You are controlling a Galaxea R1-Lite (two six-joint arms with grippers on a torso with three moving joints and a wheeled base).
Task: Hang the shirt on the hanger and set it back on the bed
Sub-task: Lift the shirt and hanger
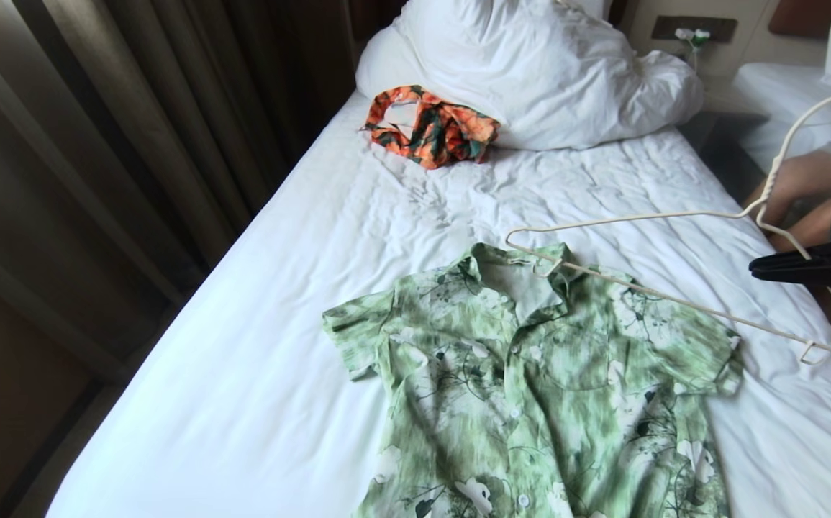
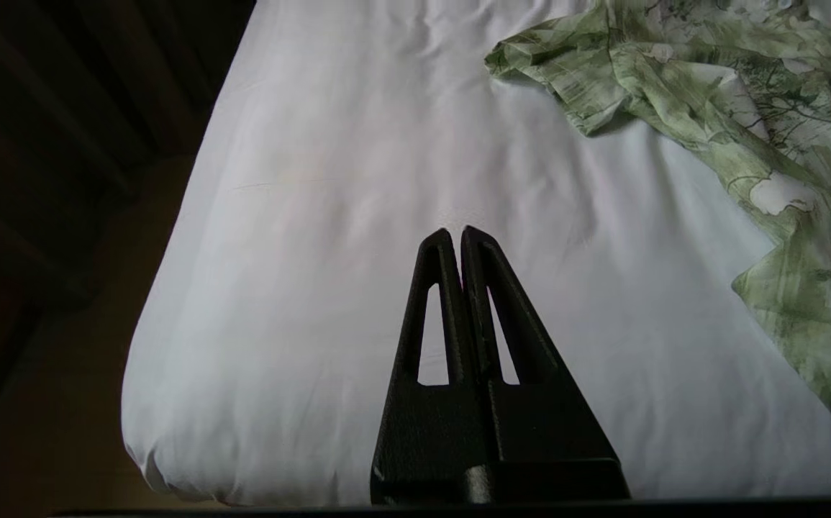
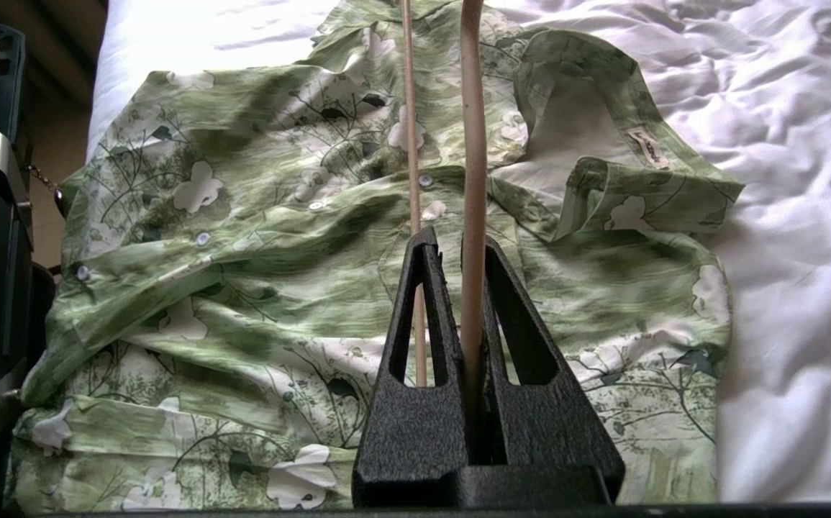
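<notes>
Near the foot end of the bed (image 1: pixel 257 345), the shirt (image 1: pixel 530 388) lies flat and face up on the white sheet, buttoned, its collar toward the pillows and its hem running off the near edge of the head view. Over its collar and the shoulder nearer the bed's right edge hangs the hanger (image 1: pixel 674 298), one notched end just at the collar, the hook out past the right edge. The right gripper (image 1: pixel 760 267) is clamped on the hanger's wire beside that edge. The left gripper (image 2: pixel 456 234) hovers pinched together, holding nothing, over bare sheet near the bed's left foot corner, apart from the shirt's sleeve.

By my reading the task is early: the hanger is picked up, but neither end is inside the shirt, and setting it back down is still to come.

Room is generous to the shirt's left and up to the orange garment (image 1: pixel 433 133) by the duvet (image 1: pixel 530 68). On the right, a person's bare legs crowd the edge.
</notes>
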